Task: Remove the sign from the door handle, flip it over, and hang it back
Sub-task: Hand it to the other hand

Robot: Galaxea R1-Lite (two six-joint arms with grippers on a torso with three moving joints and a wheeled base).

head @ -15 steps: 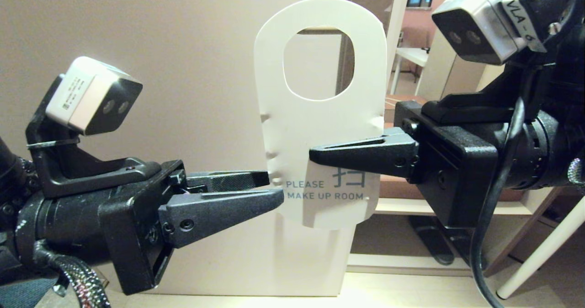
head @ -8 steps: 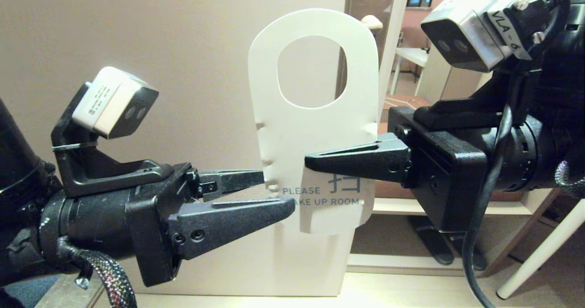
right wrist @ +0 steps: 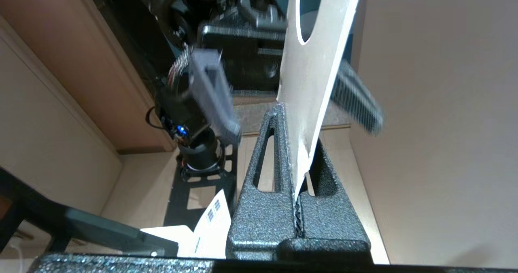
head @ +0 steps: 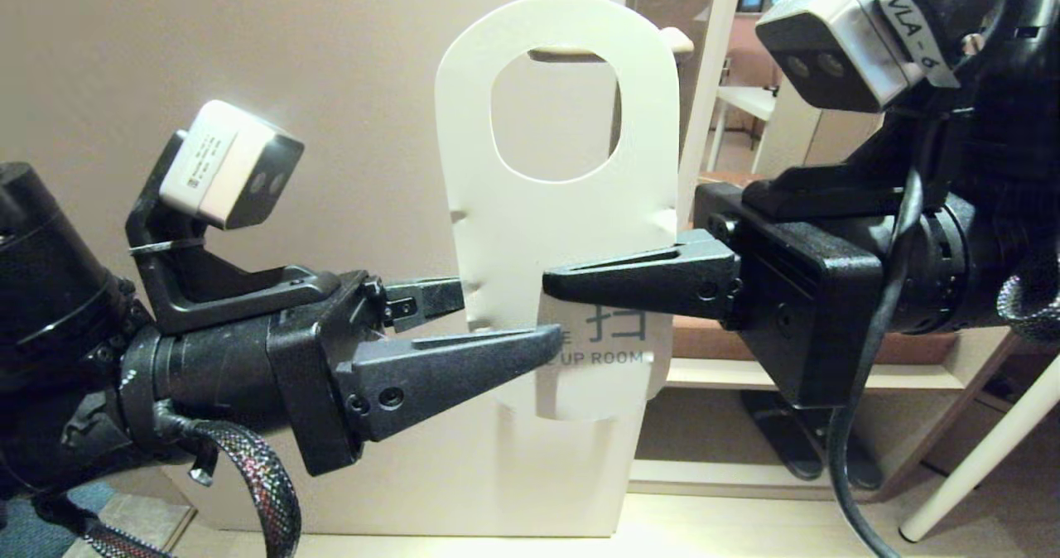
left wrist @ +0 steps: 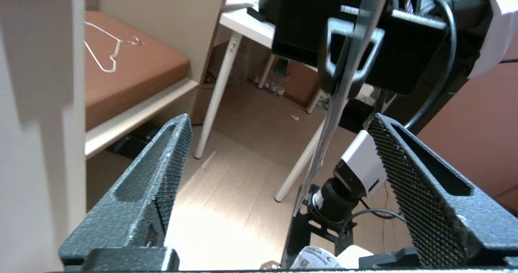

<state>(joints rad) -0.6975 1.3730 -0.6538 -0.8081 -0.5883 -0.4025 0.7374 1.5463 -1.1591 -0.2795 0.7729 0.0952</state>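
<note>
White card fills our head view: the sign (head: pixel 571 235) hangs upright before the beige door (head: pixel 248 86), its "MAKE UP ROOM" face toward us, the oval hole up top with the door handle (head: pixel 609 45) showing just at the hole's upper edge and poking out past the card's right side. We cannot tell whether the card touches the bar. Our right gripper (head: pixel 551 281) reaches in from the right and pinches the sign's right edge at mid-height. The right wrist view confirms it: both fingers (right wrist: pixel 263 208) pressed flat together on the card's thin edge. Our left gripper (head: pixel 513 322) sits at the card's lower left, one finger in front, one behind. The left wrist view too shows the gap, fingers (left wrist: pixel 158 175) spread wide with the sign (left wrist: pixel 344 82) edge-on between them, untouched. That view alone catches a wire hanger (left wrist: pixel 107 52) on a brown cushion (left wrist: pixel 133 78).
</note>
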